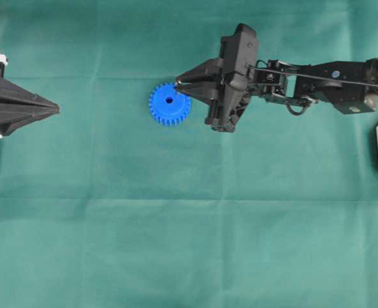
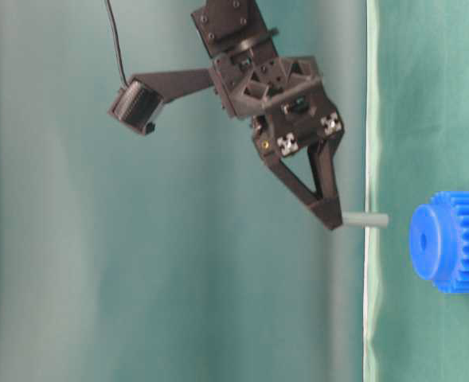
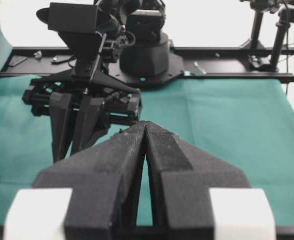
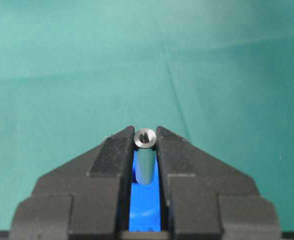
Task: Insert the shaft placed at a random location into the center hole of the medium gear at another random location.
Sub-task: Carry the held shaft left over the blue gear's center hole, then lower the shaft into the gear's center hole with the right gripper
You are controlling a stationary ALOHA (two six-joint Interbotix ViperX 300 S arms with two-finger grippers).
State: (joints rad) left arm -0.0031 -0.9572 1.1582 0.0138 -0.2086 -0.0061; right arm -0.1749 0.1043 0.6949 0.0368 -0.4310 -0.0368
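**Shaft held above gear, hole offset from tip**

You have the small silver-grey metal shaft (image 4: 146, 155) clamped between the right gripper (image 1: 178, 85) fingertips, long axis pointing down at the green cloth-covered bench (image 1: 189, 244). The bright blue toothed plastic gear (image 1: 169, 103) lies toward the bench's far edge, its center hole (image 1: 169, 100) just beside the shaft tip. The left gripper (image 1: 55, 110), jaws together and empty, waits well apart at the left edge.

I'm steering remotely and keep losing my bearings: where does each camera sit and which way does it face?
Overhead: straight down on cloth; both arms, medium gear.
Table-level: low and turned sideways; right end effector holding shaft short of gear.
Left wrist: along shut left end effector toward right arm.
Right wrist: down its fingers; shaft, gear.
Shared: gear.
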